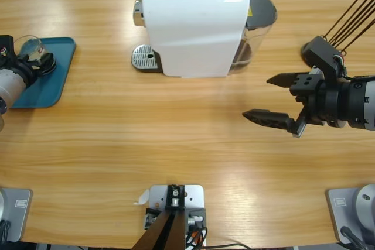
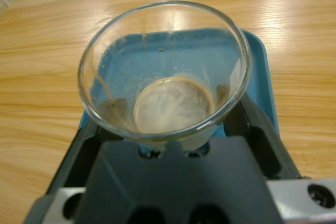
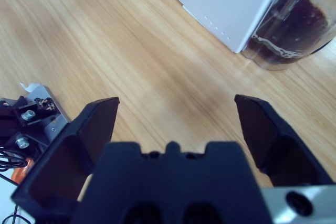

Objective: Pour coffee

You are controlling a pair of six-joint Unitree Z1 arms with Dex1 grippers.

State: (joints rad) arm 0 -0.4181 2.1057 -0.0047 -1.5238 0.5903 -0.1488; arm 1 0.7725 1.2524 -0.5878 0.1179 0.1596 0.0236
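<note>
My left gripper [image 2: 173,145] clamps the glass cup [image 2: 165,72] of coffee [image 2: 173,103] upright over the blue tray [image 2: 260,77], far from my spread, empty right gripper [image 1: 278,99].

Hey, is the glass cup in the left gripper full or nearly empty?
Nearly empty: the glass cup holds only a shallow foamy layer of coffee at its bottom.
</note>
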